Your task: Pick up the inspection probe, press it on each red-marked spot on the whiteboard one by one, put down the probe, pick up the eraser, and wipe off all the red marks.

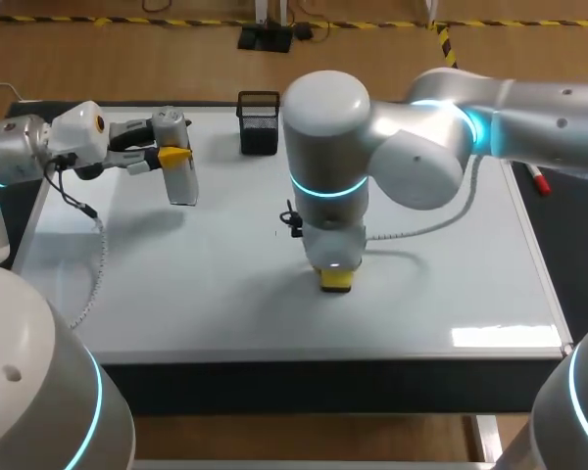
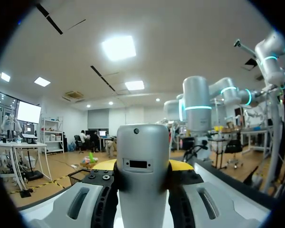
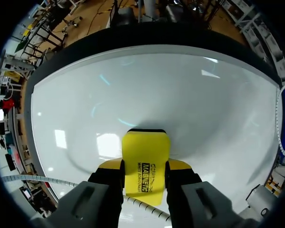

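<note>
At the middle of the whiteboard (image 1: 225, 294) the right gripper (image 1: 335, 277) points straight down with the eraser (image 1: 335, 283) clamped between its two fingers. The right wrist view shows the eraser (image 3: 145, 159) as a bright yellow block with black print on its face, and its dark far edge is set against the white surface (image 3: 156, 90). Bare board lies on every side of the eraser, which is well in from all four edges and nearest the front one. Over the far left part of the board the left gripper (image 1: 174, 157) lies level, its fingers closed from both sides on the inspection probe (image 1: 179, 174). The probe is a pale grey cylinder held upright. In the left wrist view it (image 2: 141, 156) shows a rounded top, a small dark slot and a dot above it. Its lower end is held clear of the board. A black mesh cup (image 1: 259, 125) stands at the far edge, near the probe but apart from it. A coiled cable (image 1: 99, 257) hangs from the left arm along the board's left side.
</note>
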You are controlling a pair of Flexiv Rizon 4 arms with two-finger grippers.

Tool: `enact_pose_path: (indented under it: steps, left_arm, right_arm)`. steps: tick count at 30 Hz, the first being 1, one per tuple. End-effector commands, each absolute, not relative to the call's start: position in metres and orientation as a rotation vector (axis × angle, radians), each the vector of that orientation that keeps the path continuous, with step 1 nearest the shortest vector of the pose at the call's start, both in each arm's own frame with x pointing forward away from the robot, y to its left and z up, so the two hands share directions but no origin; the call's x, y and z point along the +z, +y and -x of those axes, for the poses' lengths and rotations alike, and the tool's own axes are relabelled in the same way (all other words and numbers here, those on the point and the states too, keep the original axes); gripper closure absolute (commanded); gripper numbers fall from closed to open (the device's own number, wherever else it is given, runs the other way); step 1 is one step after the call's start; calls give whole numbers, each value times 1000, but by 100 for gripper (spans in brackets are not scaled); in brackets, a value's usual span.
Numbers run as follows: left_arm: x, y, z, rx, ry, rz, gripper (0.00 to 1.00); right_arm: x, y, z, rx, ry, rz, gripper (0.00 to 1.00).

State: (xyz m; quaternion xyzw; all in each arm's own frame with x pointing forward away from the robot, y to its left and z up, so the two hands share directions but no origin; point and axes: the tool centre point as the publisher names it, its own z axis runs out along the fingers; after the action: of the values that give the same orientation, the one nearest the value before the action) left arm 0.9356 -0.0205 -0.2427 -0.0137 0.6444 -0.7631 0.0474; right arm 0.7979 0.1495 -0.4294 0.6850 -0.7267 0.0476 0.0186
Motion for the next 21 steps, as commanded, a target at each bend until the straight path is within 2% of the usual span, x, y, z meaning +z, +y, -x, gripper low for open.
enact_pose_path:
  steps: [1, 21]
  left_arm:
    - [-242, -20, -935, -2328, 1965, 40, 100]
    - [-242, -20, -935, -2328, 1965, 40, 100]
  right_arm:
    - [-433, 140, -799, 150, -2263, -2132, 100]
    - [-372, 123, -837, 112, -2285, -2189, 100]
